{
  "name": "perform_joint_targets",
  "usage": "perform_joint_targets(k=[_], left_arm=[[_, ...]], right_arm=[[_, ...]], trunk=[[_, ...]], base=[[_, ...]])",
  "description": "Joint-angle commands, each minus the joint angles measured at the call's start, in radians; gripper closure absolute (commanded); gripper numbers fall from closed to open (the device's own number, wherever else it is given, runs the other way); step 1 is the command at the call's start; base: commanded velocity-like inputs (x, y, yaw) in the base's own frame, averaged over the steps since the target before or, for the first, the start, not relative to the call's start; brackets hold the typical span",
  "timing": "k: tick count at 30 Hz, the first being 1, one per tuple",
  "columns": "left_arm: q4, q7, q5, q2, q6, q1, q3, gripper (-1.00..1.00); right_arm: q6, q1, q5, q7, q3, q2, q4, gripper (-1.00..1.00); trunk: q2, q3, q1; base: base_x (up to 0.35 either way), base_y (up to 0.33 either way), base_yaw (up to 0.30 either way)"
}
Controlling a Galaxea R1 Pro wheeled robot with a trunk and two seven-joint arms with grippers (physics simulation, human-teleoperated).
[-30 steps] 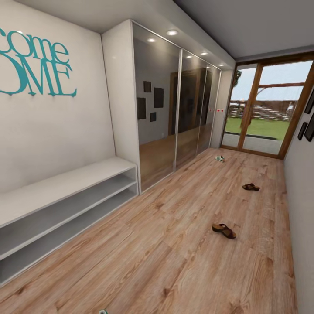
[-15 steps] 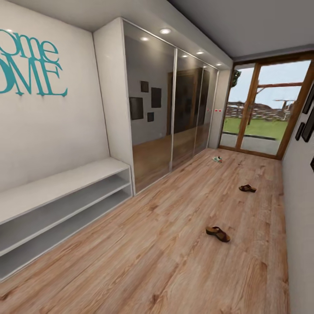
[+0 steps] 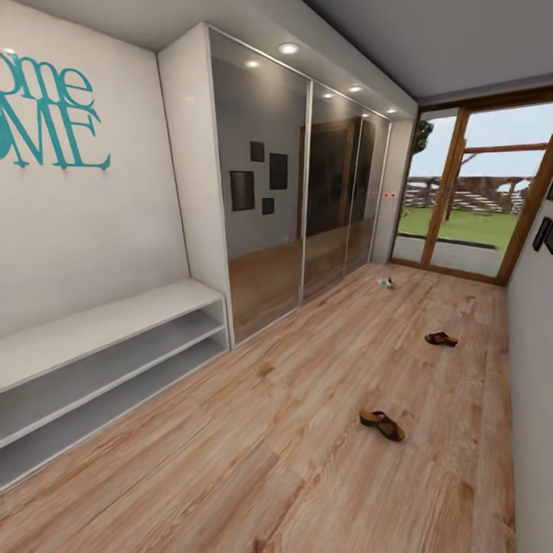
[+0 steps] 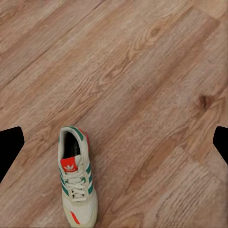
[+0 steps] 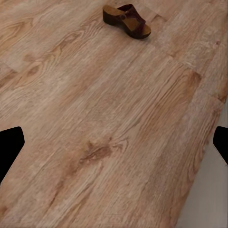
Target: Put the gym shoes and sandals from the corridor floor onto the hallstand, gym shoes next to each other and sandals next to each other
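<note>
One gym shoe (image 4: pixel 76 178), white with green stripes and a red-orange tab, lies on the corridor floor (image 4: pixel 142 71) below my left gripper (image 4: pixel 116 145), whose dark fingertips (image 4: pixel 10 147) stand wide apart: open and empty. A second gym shoe (image 3: pixel 385 283) lies far down the corridor near the glass door. Two brown sandals rest apart on the planks, one nearer (image 3: pixel 382 425) and one farther (image 3: pixel 441 339). My right gripper (image 5: pixel 116 145) hangs open above the floor, with a sandal (image 5: pixel 127 20) well beyond its fingertips (image 5: pixel 10 147). The hallstand is in view along the left wall.
A long pale grey two-tier hallstand (image 3: pixel 92 326) without upper shelves runs along the left wall under teal lettering. Mirrored wardrobe doors (image 3: pixel 269 192) follow it. A glass door (image 3: pixel 461 200) closes the corridor's far end, and a wall (image 3: pixel 534 384) bounds the right side.
The head camera has shifted, so the whole picture slid a little. The shoes and sandals lie where they were on the floor.
</note>
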Motion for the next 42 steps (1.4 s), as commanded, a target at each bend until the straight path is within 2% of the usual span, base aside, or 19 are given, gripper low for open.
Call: perform_joint_targets(k=[1,11,42], left_arm=[[0.001,0.000,0.000,0.000,-0.003,-0.001,0.002,-1.00],[0.001,-0.001,0.000,0.000,-0.003,-0.001,0.002,-1.00],[0.001,-0.003,0.000,0.003,-0.003,-0.001,0.002,-1.00]], right_arm=[[-0.003,0.000,-0.001,-0.002,0.000,0.000,0.001,-1.00],[-0.004,0.000,0.000,-0.002,0.001,0.000,0.000,-1.00],[-0.005,0.000,0.007,0.004,0.010,-0.001,0.000,-1.00]], trunk=[[0.000,-0.001,0.000],[0.000,-0.005,0.000],[0.000,-0.005,0.000]], base=[[0.258,-0.174,0.225],[0.247,-0.185,0.196],[0.319,-0.044,0.003]])
